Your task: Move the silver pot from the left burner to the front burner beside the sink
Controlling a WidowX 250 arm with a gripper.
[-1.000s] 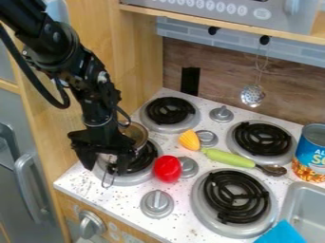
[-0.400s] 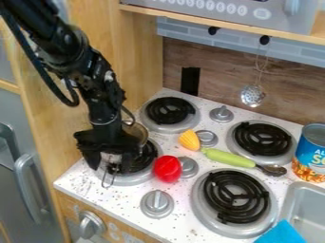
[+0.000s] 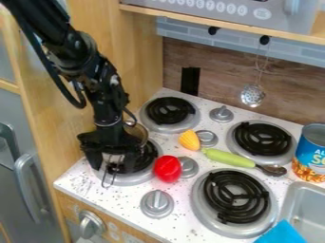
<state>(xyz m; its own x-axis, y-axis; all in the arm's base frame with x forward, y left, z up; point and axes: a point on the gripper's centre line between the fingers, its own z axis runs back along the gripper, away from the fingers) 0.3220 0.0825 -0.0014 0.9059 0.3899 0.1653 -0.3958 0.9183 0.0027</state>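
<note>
The gripper [image 3: 112, 164] is hanging over a burner [image 3: 135, 178], its fingers standing apart around a wire handle [image 3: 109, 181], any hold impossible to tell, while the pot [image 3: 137, 131] is peeking out behind, and the red toy [image 3: 167, 169] is sitting just right of that burner.

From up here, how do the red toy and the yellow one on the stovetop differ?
The red toy is rounded and smooth, while the yellow toy is longer than it is wide and ridged. The red toy looks the larger of the two. It also sits nearer the gripper than the yellow toy does. Both sit beside a grey knob.
</note>
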